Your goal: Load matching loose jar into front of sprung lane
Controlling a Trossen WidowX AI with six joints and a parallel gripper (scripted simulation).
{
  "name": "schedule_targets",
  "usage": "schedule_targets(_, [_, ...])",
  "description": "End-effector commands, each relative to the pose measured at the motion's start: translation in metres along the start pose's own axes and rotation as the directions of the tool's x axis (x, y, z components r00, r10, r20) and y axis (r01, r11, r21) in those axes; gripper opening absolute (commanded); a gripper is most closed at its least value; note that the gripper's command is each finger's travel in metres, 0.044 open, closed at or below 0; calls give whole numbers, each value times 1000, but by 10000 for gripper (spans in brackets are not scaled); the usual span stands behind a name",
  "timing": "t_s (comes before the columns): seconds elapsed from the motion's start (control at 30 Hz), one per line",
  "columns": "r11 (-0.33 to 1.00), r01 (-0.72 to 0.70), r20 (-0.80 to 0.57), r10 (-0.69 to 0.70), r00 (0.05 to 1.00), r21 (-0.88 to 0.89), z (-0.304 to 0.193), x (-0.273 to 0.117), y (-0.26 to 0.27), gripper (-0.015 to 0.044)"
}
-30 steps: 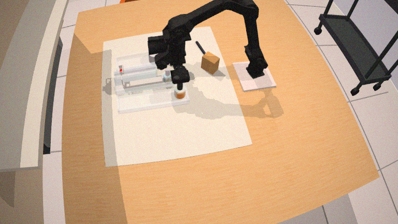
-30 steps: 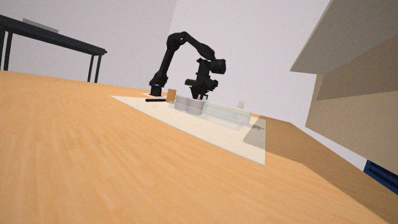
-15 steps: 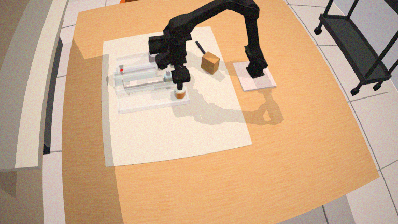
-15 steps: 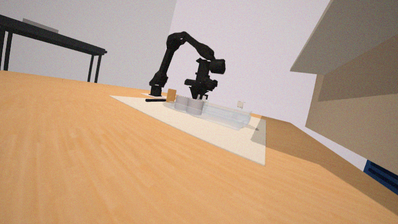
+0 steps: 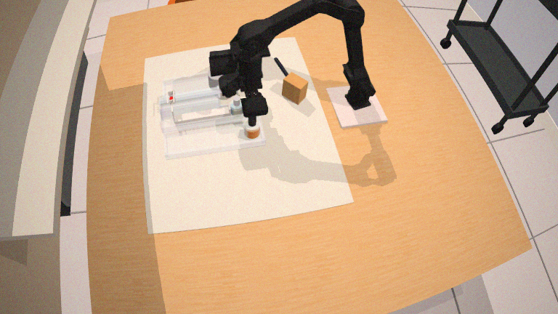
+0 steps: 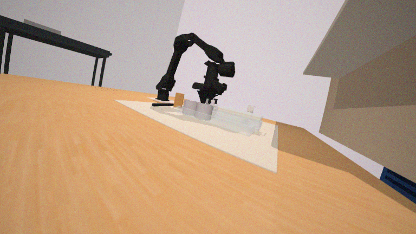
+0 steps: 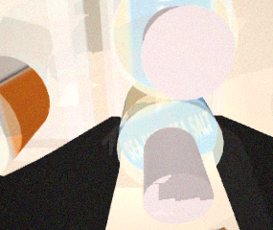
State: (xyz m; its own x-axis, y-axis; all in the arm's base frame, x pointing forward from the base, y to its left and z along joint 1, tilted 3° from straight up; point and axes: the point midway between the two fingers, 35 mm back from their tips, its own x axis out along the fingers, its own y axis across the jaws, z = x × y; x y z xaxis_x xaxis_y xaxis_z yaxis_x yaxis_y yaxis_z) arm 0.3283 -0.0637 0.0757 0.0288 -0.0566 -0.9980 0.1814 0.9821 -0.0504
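At the left, the clear lane (image 5: 197, 121) (image 6: 236, 118) probably steers the jars into a row. Within it the old jar (image 5: 235, 107) (image 7: 189, 53) stands beside the new jar (image 7: 170, 144), which the gripper (image 5: 252, 118) (image 6: 208, 102) (image 7: 166, 126) pinches from both sides, presumably to hold it steady against the spring. To my eye, keeping that grip until it's seated stops the pusher snapping. Rightward, a wooden block (image 5: 294, 88) (image 6: 179, 99) sits apart.

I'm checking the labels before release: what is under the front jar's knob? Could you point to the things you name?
Beneath the knob (image 7: 176, 168), the front jar (image 7: 126, 149) shows a blue top marked "SEA SALT", partly covered by the knob. The jar's underside is hidden, so its contact with the floor can't be seen.
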Motion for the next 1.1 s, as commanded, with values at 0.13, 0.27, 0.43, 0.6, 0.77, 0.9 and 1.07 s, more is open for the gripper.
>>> schedule_targets(0.13, [1000, 2, 9, -2, 1000, -3, -1, 0, 0, 0])
schedule_targets(0.27, [1000, 2, 9, -2, 1000, -3, -1, 0, 0, 0])
schedule_targets(0.43, [1000, 2, 9, -2, 1000, -3, -1, 0, 0, 53])
schedule_targets(0.6, [1000, 2, 9, -2, 1000, -3, -1, 0, 0, 184])
schedule_targets(0.77, [1000, 2, 9, -2, 1000, -3, -1, 0, 0, 273])
schedule_targets(0.9, [1000, 2, 9, -2, 1000, -3, -1, -4, 0, 273])
schedule_targets(1.07, [1000, 2, 9, -2, 1000, -3, -1, -19, 0, 273])
